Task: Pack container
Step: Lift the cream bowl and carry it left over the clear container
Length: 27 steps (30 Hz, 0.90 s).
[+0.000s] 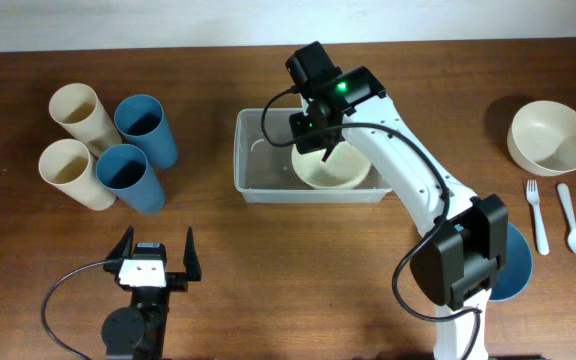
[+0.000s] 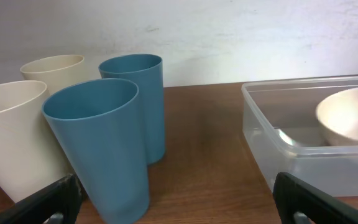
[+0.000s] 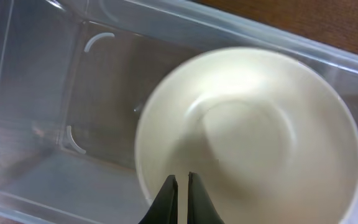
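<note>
container (image 1: 258, 175): clear plastic bin, rounded corners, raised rim; four cups (image 1: 146, 128) to its left, second bowl (image 1: 550, 135) to its right.
bowl (image 1: 338, 172): cream, smooth, round; held over the container's right half, apparently tilted.
right gripper (image 3: 180, 186): fingers drawn together, seemingly pinched on the bowl's near rim.
left gripper (image 1: 158, 240): fingers spread wide, nothing held; parked near-left of the container.
risk: thin slick rim may slip from the pinch; bowl could be dropped askew against the container wall.

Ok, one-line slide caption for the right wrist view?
Right end effector pinching the rim of a cream bowl inside the clear plastic container.
</note>
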Motion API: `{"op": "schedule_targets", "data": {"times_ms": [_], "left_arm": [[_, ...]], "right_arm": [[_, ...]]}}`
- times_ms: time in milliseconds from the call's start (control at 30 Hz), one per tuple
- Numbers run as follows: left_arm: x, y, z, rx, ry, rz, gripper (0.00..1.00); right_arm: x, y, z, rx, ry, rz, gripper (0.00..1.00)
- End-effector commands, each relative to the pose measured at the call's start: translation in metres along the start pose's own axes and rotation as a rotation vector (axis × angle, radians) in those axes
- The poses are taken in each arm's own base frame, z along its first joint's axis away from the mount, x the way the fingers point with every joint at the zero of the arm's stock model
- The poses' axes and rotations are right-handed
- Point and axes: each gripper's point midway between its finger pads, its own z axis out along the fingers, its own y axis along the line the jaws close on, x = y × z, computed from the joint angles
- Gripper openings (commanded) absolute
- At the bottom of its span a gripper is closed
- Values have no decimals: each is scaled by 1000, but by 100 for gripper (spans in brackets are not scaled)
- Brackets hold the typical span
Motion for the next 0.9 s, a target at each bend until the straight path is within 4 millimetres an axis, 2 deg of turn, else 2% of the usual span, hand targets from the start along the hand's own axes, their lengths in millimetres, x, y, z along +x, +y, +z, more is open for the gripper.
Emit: {"op": "schedule_targets", "data": {"times_ms": [0,167,200,267,300,367,400,533,633,700,733,867], "left_arm": [[1,-1,0,6,0,19,100],[1,-1,0,6,0,19,100],[1,-1,0,6,0,19,100],[1,-1,0,6,0,19,100],[1,-1,0,6,0,19,100],[1,-1,0,6,1,19,100],[1,-1,0,6,0,19,100],[1,-1,0,6,0,19,100],[1,-1,0,6,0,19,100],[1,-1,0,6,0,19,100],[1,-1,0,6,0,19,100],[1,-1,0,6,0,19,100]], "right_arm": [[-1,2,-4,-5,-10,9,3],[-2,-8,-4,11,-10,22,7],[-5,-18,-5,41,-18,33,17],[-7,-34,-12,83,-21,52,31],[-8,-42,-16,100,-20,63,43],[-9,-66,-32,155,-17,94,88],[-10,-79,-40,195,-17,109,99],[-10,-156,-85,388,-37,216,99],[-7,-222,-105,452,-68,384,99],[-1,-261,-105,442,-76,479,99],[3,-277,-98,396,-71,504,99],[13,-302,-71,123,-48,499,99]]}}
